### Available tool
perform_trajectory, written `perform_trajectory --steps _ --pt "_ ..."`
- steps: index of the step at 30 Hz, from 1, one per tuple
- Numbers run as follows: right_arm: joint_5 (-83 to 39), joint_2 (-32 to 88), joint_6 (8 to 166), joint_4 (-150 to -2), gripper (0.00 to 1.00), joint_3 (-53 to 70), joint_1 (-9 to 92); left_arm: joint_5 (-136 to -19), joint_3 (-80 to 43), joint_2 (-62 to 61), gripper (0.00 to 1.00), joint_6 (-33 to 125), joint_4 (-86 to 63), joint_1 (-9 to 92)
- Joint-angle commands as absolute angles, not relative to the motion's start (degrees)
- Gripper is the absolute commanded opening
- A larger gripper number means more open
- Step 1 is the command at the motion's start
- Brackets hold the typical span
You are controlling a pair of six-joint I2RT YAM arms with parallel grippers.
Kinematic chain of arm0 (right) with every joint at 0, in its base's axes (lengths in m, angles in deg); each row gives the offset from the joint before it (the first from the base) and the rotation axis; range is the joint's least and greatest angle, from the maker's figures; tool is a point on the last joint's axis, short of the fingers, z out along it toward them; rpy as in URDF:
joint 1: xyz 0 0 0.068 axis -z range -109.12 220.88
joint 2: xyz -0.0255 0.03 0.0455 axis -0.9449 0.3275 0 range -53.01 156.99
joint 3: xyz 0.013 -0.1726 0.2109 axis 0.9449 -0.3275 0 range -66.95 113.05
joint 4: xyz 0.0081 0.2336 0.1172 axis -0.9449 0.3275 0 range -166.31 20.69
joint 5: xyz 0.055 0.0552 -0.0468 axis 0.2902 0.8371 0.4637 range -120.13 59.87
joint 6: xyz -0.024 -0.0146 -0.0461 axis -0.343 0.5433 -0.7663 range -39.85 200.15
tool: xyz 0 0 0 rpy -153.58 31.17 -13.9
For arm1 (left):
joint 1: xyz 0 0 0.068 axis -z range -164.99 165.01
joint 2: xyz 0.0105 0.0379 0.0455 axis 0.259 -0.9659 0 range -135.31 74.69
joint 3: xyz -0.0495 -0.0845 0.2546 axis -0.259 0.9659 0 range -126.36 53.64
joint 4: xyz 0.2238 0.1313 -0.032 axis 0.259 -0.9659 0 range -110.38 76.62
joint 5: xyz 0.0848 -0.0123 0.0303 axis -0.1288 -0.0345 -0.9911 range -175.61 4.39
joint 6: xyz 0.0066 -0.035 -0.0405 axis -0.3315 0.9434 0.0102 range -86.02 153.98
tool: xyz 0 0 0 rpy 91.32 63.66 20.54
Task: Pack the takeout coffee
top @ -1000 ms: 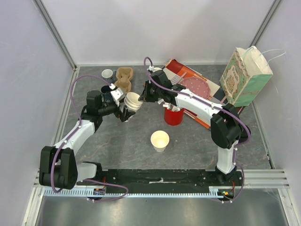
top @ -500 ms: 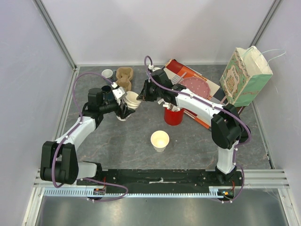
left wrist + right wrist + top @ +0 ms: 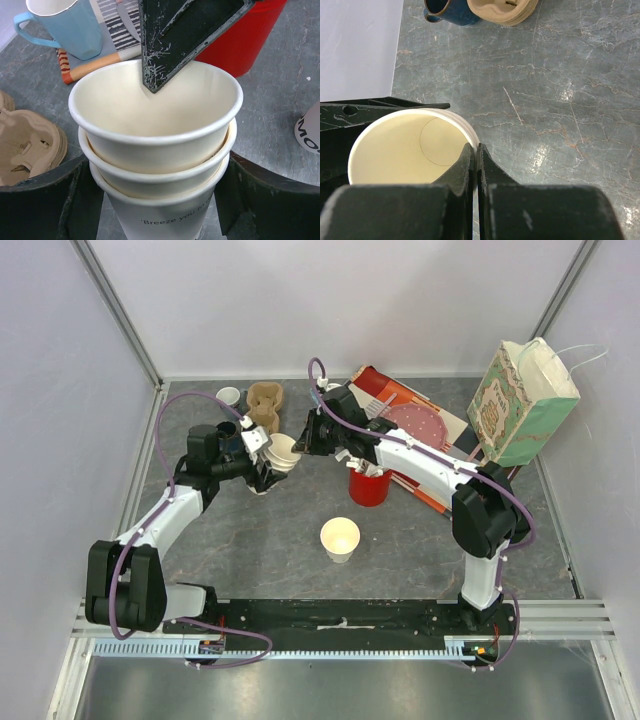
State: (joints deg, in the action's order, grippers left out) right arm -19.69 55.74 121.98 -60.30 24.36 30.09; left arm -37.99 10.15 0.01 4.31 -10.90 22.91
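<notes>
The takeout coffee here is a stack of three nested cream paper cups (image 3: pixel 281 452) (image 3: pixel 155 150), empty, with dark lettering on the lowest one. My left gripper (image 3: pixel 272 466) (image 3: pixel 155 192) straddles the lowest cup, its fingers (image 3: pixel 47 200) tight against both sides. My right gripper (image 3: pixel 299 445) (image 3: pixel 474 148) is shut on the top cup's rim (image 3: pixel 470 137), one finger inside and one outside. Its finger (image 3: pixel 167 50) shows as a dark wedge in the left wrist view. Another paper cup (image 3: pixel 340 538) stands alone near the front.
A red cup (image 3: pixel 368 486) (image 3: pixel 252 35) stands just right of the stack. Behind are brown cardboard cup carriers (image 3: pixel 265 405) (image 3: pixel 502 10), a dark blue mug (image 3: pixel 226 430) (image 3: pixel 451 12), a white mug (image 3: pixel 229 397) and a light blue mug (image 3: pixel 67 25). A patterned bag (image 3: pixel 525 400) stands far right.
The left fingers have closed in on the stack. The stack, tilted a second ago, is still tilted and slightly further left. The right gripper has kept its pinch on the rim.
</notes>
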Motion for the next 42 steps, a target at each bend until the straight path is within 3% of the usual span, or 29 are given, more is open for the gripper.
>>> perform_trajectory --steps 1,8,10,11,13,18,23,35,42 --pt "-21.25 49.30 122.96 -64.80 0.00 24.99 31.86 -38.15 11.36 0.15 0.58 -1.96 -17.69 23.18" --pt "-18.99 49.29 121.47 -64.18 0.02 25.69 32.39 -37.45 11.02 0.50 0.56 -1.62 -18.57 23.10" --pt "-14.95 50.78 119.19 -63.13 0.21 27.18 32.30 -35.70 9.96 1.03 0.56 0.23 -19.79 23.10" --pt "-14.93 50.96 117.96 -62.00 0.40 27.79 32.30 -33.77 9.00 1.29 0.55 0.40 -21.37 23.10" --pt "-16.93 49.83 113.84 -59.44 0.54 28.24 32.30 -32.62 8.46 2.17 0.54 0.84 -22.78 23.10" --pt "-19.67 44.30 105.22 -56.36 0.70 27.89 32.39 -32.70 8.20 3.49 0.53 0.67 -25.77 23.10" --pt "-4.14 44.19 97.48 -56.36 0.64 28.41 31.17 -31.13 6.54 3.50 0.54 2.25 -27.70 23.10" --pt "-0.25 49.38 96.15 -53.99 0.62 30.88 26.68 -29.27 4.51 3.58 0.55 3.57 -30.43 23.10" --pt "-1.22 51.14 96.59 -54.16 0.54 30.44 25.97 -28.13 3.98 3.67 0.55 4.01 -30.44 23.10"
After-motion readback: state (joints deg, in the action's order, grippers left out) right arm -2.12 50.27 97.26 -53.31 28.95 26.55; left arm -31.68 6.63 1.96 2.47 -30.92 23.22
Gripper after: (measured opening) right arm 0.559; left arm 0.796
